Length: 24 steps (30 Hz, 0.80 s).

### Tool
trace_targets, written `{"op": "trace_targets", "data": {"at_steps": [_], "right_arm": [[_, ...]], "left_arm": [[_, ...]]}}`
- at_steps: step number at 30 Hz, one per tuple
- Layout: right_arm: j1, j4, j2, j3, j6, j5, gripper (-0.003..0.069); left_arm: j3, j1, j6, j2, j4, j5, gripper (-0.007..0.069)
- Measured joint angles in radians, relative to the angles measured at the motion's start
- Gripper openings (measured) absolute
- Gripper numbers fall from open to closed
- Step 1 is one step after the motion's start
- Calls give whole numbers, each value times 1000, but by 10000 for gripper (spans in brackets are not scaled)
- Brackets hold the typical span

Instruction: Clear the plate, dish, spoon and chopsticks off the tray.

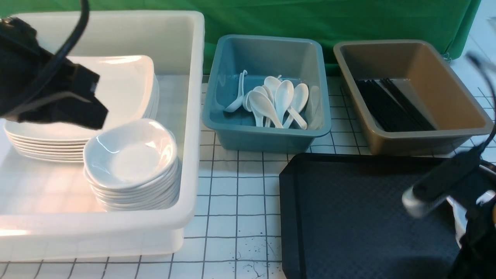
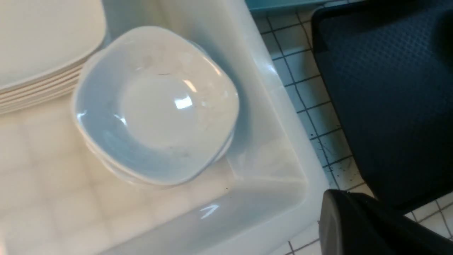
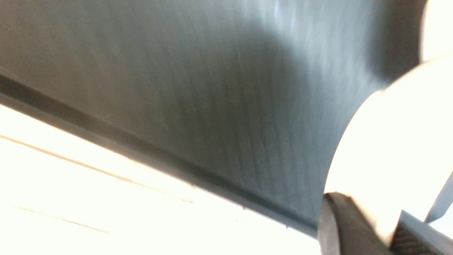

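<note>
The black tray (image 1: 348,209) lies at the front right, and its visible surface is bare. At its right edge sits a white piece of crockery (image 1: 459,217); I cannot tell whether it is the dish or the plate. My right gripper (image 1: 426,197) is blurred over it. In the right wrist view the gripper (image 3: 368,219) is shut on the white rim (image 3: 389,141), one finger on each side, above the tray (image 3: 212,106). My left gripper (image 1: 93,112) hangs shut and empty over the white bin; one dark finger (image 2: 339,219) shows. No spoon or chopsticks show on the tray.
A white bin (image 1: 193,116) at the left holds a stack of plates (image 1: 128,89) and a stack of small dishes (image 1: 131,159). A teal tub (image 1: 267,135) holds several spoons (image 1: 279,102). A brown tub (image 1: 426,139) holds black chopsticks (image 1: 391,104).
</note>
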Motion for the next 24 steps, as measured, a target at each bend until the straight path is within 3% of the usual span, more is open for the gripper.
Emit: {"op": "trace_targets", "data": {"at_steps": [4,8,16,18,21,24], "right_arm": [[47,89,-54,-139,-41,10,41],[172,208,-27,-322,-142,-62,41],[409,229,235,-571,-352,-257,41],[438,230,306,-609,-417,-281,41],[499,195,479,-704,-594,-353,41],[513,122,573,-734,-640,-413,41]], "left_arm": [[0,52,9,-3,42,0,5],[16,161,27,-3,48,0,5],[114,398,69,-2,6,-1,5],[130,458,76,-2,-28,-1,5],[158,589,137,-2,-184,-2,5],[166,644,165,-2,-282,-1,5]]}}
